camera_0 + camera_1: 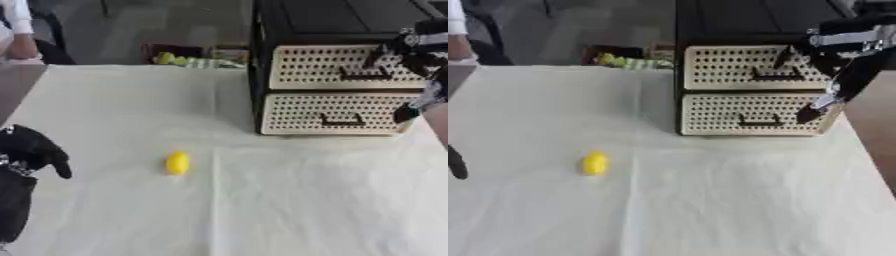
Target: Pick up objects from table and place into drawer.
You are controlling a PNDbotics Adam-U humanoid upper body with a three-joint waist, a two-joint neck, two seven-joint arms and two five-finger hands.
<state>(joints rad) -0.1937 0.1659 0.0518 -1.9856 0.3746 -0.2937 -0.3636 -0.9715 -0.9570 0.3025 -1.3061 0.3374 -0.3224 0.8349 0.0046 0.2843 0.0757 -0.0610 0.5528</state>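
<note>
Lemon-yellow and egg-shaped, the small object point(178, 162) is lying alone on the pale cloth-covered table point(289, 200), a little left of the middle and well clear of everything else. Nothing is touching it.

Well apart from it, toward the far right of the table, a black cabinet point(262, 60) is standing with two cream perforated drawers stacked one over the other. The upper drawer point(745, 67) and the lower drawer point(750, 114) are both sitting flush with the frame, each showing a dark handle at its front.

The right hand point(833, 55) is reaching in from the upper right, hanging in front of the right side of the drawer fronts. One dark finger is pointing at the upper drawer near its handle and another is trailing down beside the lower drawer's right edge; the fingers are looking straight and spread, curled round nothing, though I cannot tell whether any of them is actually touching the drawer.

The left hand point(31, 150) is waiting at the left edge of the table, near the object's level but well apart from it, black, with its fingers relaxed and hanging downward, holding nothing.

Beyond the far edge of the table, a dark bin holding yellow-green things point(175, 59) is sitting on the floor.
</note>
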